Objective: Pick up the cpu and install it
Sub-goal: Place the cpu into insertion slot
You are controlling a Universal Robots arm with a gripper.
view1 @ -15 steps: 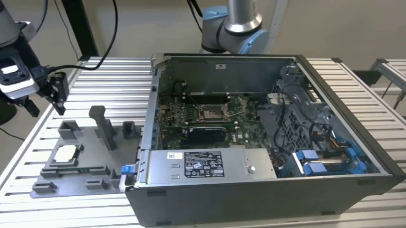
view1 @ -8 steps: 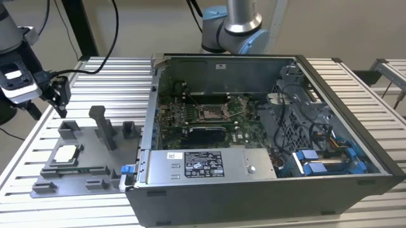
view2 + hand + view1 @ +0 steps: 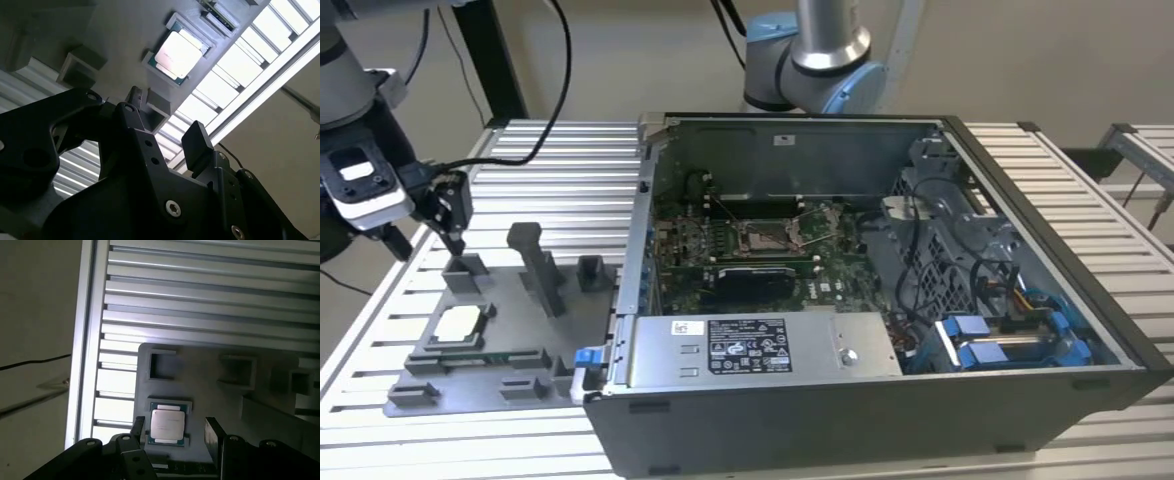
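The cpu [image 3: 460, 322] is a small square chip with a pale metal top, lying flat in a recess of the grey fixture plate [image 3: 480, 385] at the exterior view's left. My gripper [image 3: 454, 243] hangs above the plate, a little behind the cpu and clear of it. It is open, with nothing between its fingers. In the first wrist view the cpu [image 3: 167, 424] lies below the gap between the two dark fingers [image 3: 214, 436] of the gripper [image 3: 175, 432]. In the second wrist view the cpu [image 3: 179, 52] sits beyond the gripper [image 3: 165, 122].
An open computer case [image 3: 1014, 400] takes up the middle of the slatted metal table [image 3: 560, 160], with the motherboard socket [image 3: 767, 235] inside and a power supply [image 3: 761, 345] at its front. Upright grey blocks [image 3: 540, 265] stand on the fixture plate. Another arm's base [image 3: 807, 60] stands behind the case.
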